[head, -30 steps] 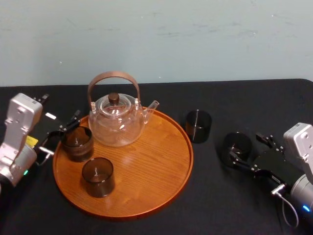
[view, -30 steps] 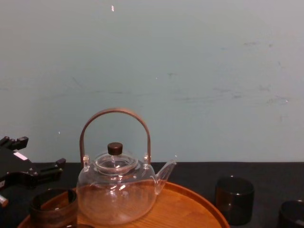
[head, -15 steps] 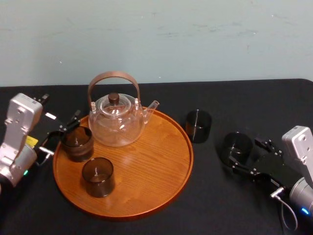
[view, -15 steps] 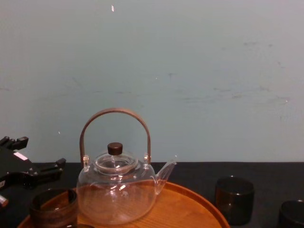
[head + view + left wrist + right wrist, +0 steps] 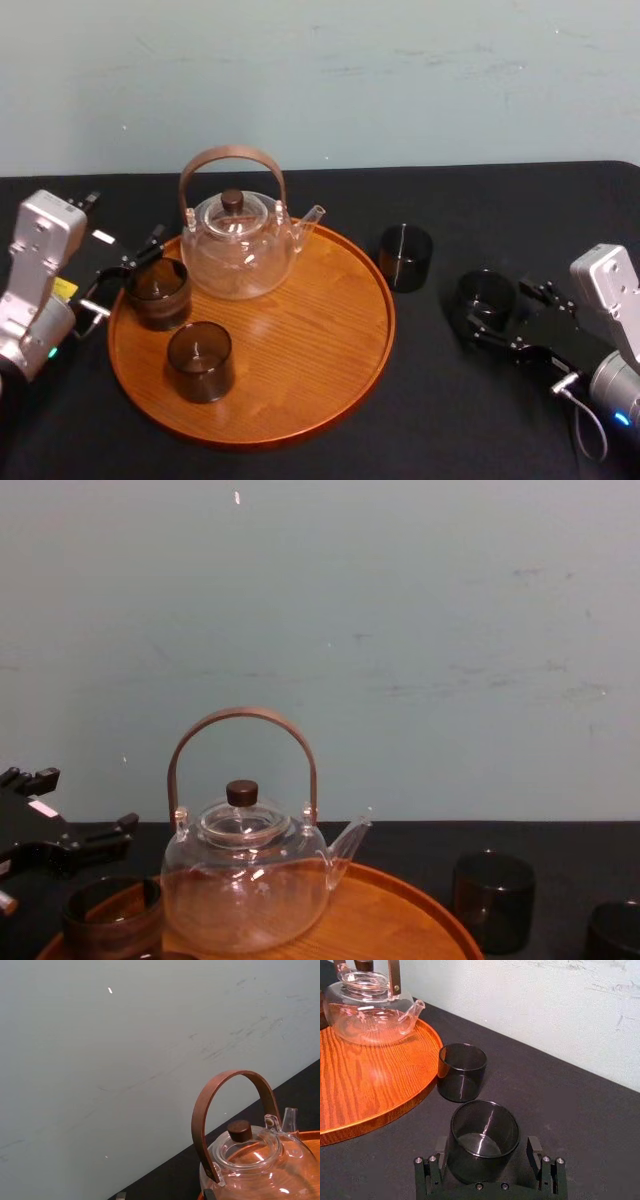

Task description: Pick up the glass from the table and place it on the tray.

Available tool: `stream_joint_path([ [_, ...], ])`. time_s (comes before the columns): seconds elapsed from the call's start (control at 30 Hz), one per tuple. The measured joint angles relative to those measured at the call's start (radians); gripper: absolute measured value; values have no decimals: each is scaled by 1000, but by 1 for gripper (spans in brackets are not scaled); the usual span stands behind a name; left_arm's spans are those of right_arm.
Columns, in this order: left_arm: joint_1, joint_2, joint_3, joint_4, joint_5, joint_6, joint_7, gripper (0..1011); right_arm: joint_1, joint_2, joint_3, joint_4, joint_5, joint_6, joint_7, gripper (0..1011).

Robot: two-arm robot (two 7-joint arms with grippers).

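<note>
Right hand has edged forward, fingers spread around the glass (left hand spread by the tray).

The chest view's lower edge cuts off the tray and the rightmost dark glass.

Right pincer straddles 1 dark glass beside the tray.

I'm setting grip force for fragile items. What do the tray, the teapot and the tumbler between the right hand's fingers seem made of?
Tray: wood, grain lines showing, glossy orange-brown finish. Teapot: clear glass, see-through with bright glints; handle looks like brown wood or bamboo. Tumbler: dark smoked glass, translucent and shiny, though tinted plastic is possible.
</note>
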Motion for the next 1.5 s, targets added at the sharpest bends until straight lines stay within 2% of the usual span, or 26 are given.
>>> stream_joint_path([
  [0.6, 0, 0, 0, 0, 0, 0, 0, 1001, 53, -45, 13, 52, -41, 41, 40, 1002],
  [1.5, 0, 0, 0, 0, 0, 0, 0, 1001, 108, -82, 6, 116, -46, 33, 79, 1002],
])
